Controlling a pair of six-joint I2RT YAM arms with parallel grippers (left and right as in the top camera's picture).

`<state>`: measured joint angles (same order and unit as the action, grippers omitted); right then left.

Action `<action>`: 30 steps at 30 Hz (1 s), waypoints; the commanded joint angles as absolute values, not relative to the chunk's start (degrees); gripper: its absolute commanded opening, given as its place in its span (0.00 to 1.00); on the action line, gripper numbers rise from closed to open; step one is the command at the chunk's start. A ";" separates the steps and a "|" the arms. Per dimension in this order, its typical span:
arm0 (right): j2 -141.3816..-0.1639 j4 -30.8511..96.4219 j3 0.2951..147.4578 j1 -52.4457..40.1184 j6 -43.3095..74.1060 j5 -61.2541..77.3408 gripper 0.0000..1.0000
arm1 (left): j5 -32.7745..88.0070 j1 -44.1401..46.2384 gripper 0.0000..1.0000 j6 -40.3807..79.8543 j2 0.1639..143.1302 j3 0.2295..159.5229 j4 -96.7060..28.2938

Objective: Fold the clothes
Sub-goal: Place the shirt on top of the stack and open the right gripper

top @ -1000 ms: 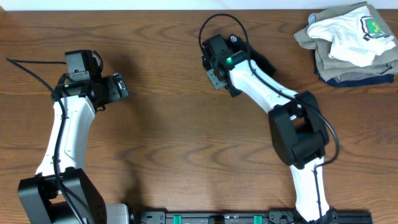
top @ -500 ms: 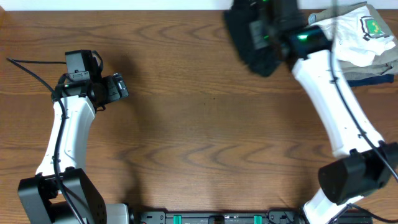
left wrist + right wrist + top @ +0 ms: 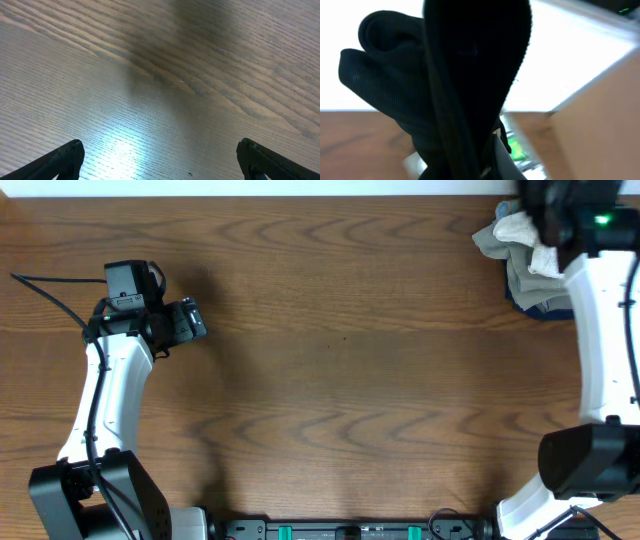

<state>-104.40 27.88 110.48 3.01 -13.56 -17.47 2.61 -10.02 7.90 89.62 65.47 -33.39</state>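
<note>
The black polo shirt (image 3: 460, 75) hangs bunched in my right gripper (image 3: 490, 150) and fills the middle of the right wrist view; no logo or label shows. In the overhead view the right gripper (image 3: 560, 202) is at the far right top edge, above the stacked garments, and the shirt cannot be told apart from the dark gripper there. My left gripper (image 3: 190, 320) is open and empty over bare wood at the left. In the left wrist view, its two black fingertips (image 3: 160, 165) stand wide apart above the table.
A stack of other garments lies at the back right corner: a white one (image 3: 520, 228) on top, khaki (image 3: 488, 242) and navy (image 3: 528, 302) under it. The right arm (image 3: 600, 330) runs down the right edge. A black cable (image 3: 50, 295) trails from the left arm.
The right arm has swung from the middle of the table to the far back right corner, carrying the black shirt over the garment stack. The left arm has not moved.
</note>
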 commanded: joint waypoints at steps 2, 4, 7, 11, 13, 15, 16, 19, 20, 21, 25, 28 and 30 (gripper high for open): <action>-104.57 23.33 112.22 8.29 -19.31 -19.25 0.01 | 2.50 -10.33 0.98 8.49 90.02 64.93 -33.52; -105.93 21.12 112.22 10.39 -21.15 -18.57 0.01 | 2.50 -10.33 0.98 8.49 90.02 64.93 -33.52; -108.42 18.15 112.22 12.62 -25.04 -17.10 0.01 | 2.50 -10.33 0.98 8.49 90.02 64.93 -33.52; -112.79 13.89 112.25 14.33 -30.02 -17.15 0.01 | 2.50 -10.33 0.98 8.49 90.02 64.93 -33.30; -114.87 12.34 112.25 14.81 -31.79 -17.19 0.01 | 2.50 -10.33 0.98 8.75 90.02 64.93 -33.12; -117.14 10.79 112.25 15.29 -32.58 -17.43 0.01 | 2.50 -10.33 0.98 10.02 90.02 64.93 -32.91; -118.24 10.00 112.25 15.51 -32.75 -17.61 0.01 | 2.50 -10.33 0.98 10.59 90.02 64.93 -32.80; -121.27 8.69 112.25 16.03 -32.99 -17.65 0.01 | 2.50 -10.33 0.98 10.90 90.02 64.93 -32.42; -122.15 8.56 112.25 16.12 -33.12 -17.63 0.01 | 2.50 -10.33 0.98 10.90 90.02 64.93 -32.27; -122.98 8.56 112.25 16.21 -33.15 -17.69 0.01 | 2.50 -10.33 0.98 10.87 90.02 64.93 -32.23; -124.81 10.24 112.22 16.10 -32.84 -17.56 0.01 | 2.50 -10.33 0.98 10.90 90.02 64.93 -32.21; -124.84 13.98 112.22 15.31 -32.82 -15.81 0.01 | 2.50 -10.33 0.98 10.87 90.02 64.93 -32.21; -124.84 15.79 112.22 14.61 -32.18 -15.29 0.01 | 2.50 -10.33 0.98 10.87 90.02 64.93 -32.21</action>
<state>-125.12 14.26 110.74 15.42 -32.16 -16.10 2.61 -10.02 10.52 89.62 65.47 -32.40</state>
